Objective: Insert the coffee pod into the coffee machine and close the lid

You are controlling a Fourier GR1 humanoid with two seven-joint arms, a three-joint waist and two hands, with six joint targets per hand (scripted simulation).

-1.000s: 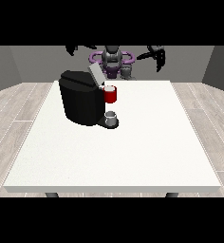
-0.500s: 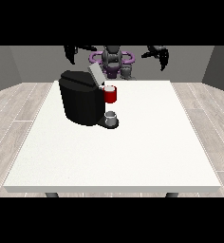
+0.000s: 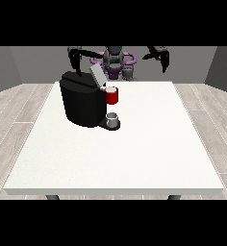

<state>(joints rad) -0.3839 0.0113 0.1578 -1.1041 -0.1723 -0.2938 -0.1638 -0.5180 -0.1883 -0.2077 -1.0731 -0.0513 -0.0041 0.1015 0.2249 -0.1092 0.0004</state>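
Front view is showing the coffee machine (image 3: 83, 103) standing on the white table (image 3: 134, 153), its lid (image 3: 96, 76) tilted up and open. A red thing at the machine (image 3: 112, 95) is sitting by the brew head. Below it, on the machine's base, a small grey thing (image 3: 112, 118) is resting; I cannot tell whether it is the pod, so I am not logging the pod's position.

Both my hands are hanging raised at the far edge, touching nothing. The hand at the view's left (image 3: 76, 60) is hovering above the machine's rear, fingers pointing down. The hand at the view's right (image 3: 159, 56) is hovering well apart from the machine, fingers also drooping and relaxed, not curled on anything.

Handling judgement: a pod like this is probably light, stiff and smooth-walled, so it could slip or tip; I am planning to pinch it across its sides, near the rim.

Versus 0.5 s ago: the hand at the view's left is sitting lower; the hand at the view's right and the machine are looking unchanged.
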